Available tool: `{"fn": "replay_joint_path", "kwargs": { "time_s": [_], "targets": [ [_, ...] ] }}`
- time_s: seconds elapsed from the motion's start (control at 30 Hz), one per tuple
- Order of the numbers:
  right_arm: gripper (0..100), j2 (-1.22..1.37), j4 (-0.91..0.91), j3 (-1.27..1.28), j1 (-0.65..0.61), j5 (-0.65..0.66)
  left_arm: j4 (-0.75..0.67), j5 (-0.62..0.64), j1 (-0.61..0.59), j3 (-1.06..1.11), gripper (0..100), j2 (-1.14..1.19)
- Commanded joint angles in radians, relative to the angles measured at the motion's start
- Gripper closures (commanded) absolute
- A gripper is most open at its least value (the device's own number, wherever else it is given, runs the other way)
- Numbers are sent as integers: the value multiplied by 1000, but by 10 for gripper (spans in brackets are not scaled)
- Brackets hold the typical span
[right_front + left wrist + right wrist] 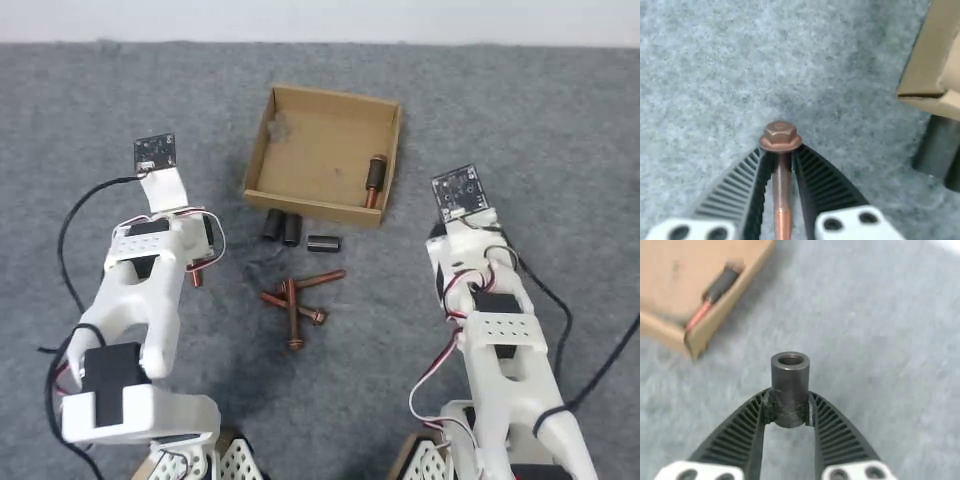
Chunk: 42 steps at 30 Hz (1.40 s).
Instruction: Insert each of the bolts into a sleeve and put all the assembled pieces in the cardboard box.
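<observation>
My left gripper (781, 152) is shut on a copper bolt (780, 136), whose hex head pokes out past the fingertips; it hangs over the carpet left of the cardboard box (318, 205). My right gripper (789, 400) is shut on a black sleeve (790, 380), held upright with its bore showing, right of the box. One assembled bolt-and-sleeve piece (375, 180) lies inside the box at its right wall. Three loose sleeves (291, 229) lie just in front of the box. Several loose bolts (293, 312) lie in a pile further toward me.
Grey carpet covers the table. The box corner (932, 60) and two sleeves (940, 150) lie close beside my left gripper. The box wall (700, 335) lies ahead of my right gripper. A black cable (65, 250) loops along the left arm.
</observation>
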Motion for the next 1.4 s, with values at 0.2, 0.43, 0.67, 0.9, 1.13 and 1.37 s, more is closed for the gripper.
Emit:
{"fn": "replay_joint_path", "kwargs": {
  "time_s": [0.2, 0.43, 0.67, 0.9, 1.13, 1.37],
  "targets": [
    [991, -8, -423, 78, -87, 6, -34, -63, 17, 5, 989, -51],
    [991, 186, -765, 81, -104, 6, -34, -64, 20, 5, 989, -51],
    [991, 449, -1116, 32, -104, -204, -34, -64, 21, 5, 989, -51],
    [991, 680, -1257, -81, -119, -468, -34, -64, 21, 2, 989, -48],
    [991, 808, -1274, -112, -220, -525, -57, -64, 23, 4, 989, -48],
    [991, 800, -1274, -41, -257, -520, -58, -64, 25, 4, 989, -48]
  ]
}}
